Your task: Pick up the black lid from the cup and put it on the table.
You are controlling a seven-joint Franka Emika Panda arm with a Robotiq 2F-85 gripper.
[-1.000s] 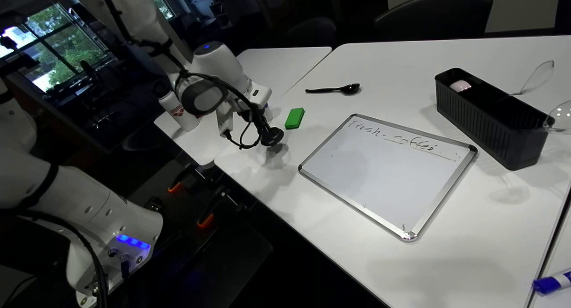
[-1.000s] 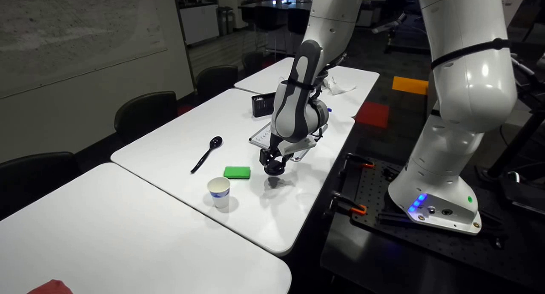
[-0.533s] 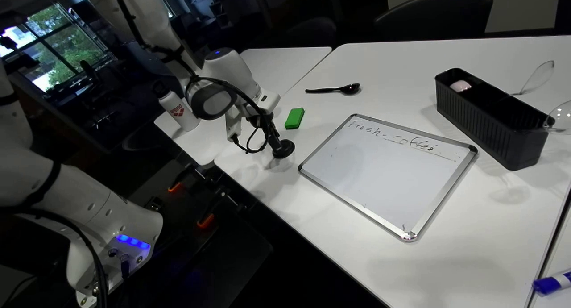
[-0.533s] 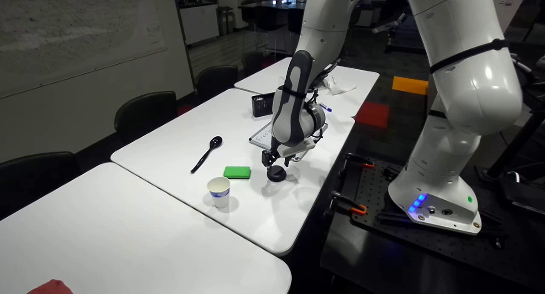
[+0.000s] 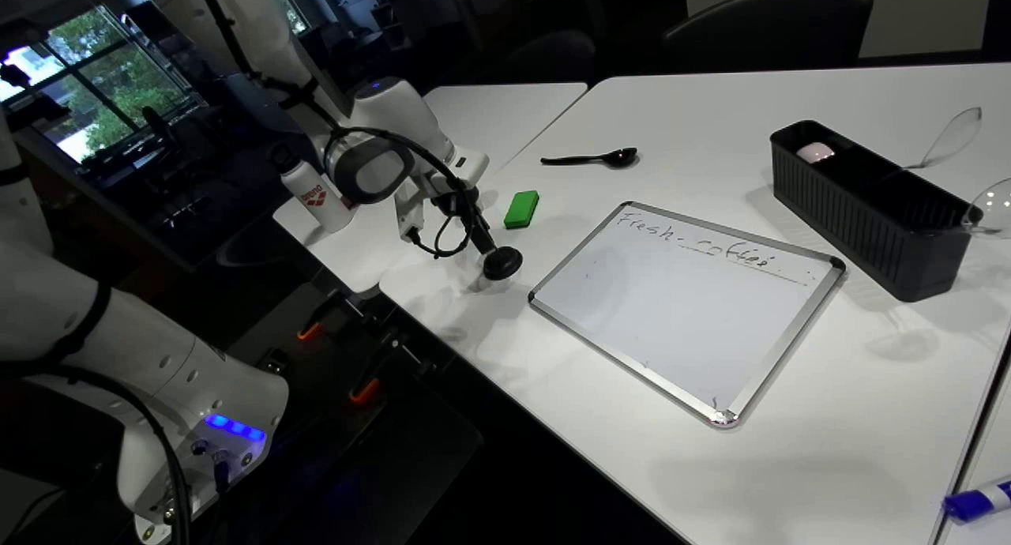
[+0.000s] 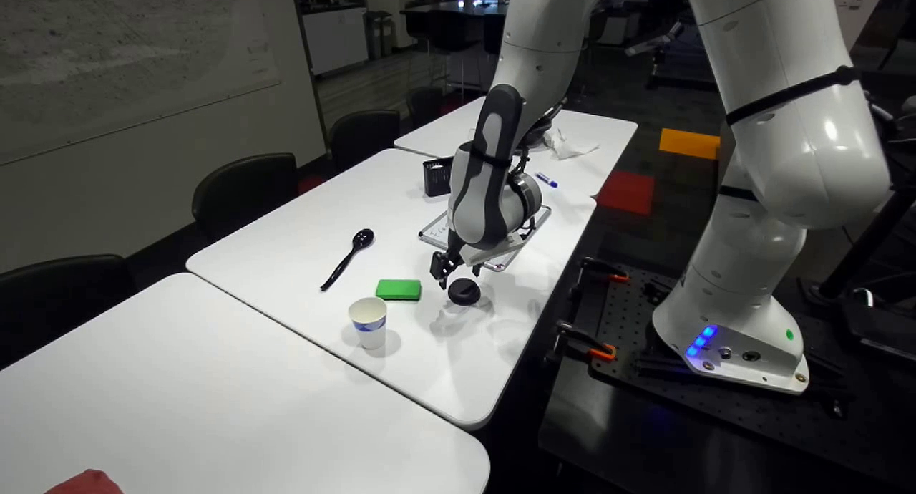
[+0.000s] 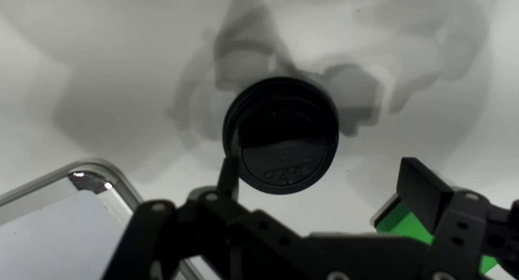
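Note:
The black lid lies flat on the white table, apart from the cup. It shows in an exterior view and large in the wrist view, with raised lettering. My gripper is open with its fingers wide apart. In an exterior view my gripper hangs just above and behind the lid. One finger overlaps the lid's edge in the wrist view; touch cannot be told. The cup, small and pale with a blue band, stands upright and uncovered; the arm hides most of it in the opposite exterior view.
A green block lies between cup and lid. A black spoon is farther back. The framed whiteboard lies close beside the lid. A black bin and a white bottle also stand on tabletops.
A second ago the gripper held the lid above the table. The lid moved down and toward the whiteboard, then stayed put. The gripper is now open and has drawn back slightly from it.

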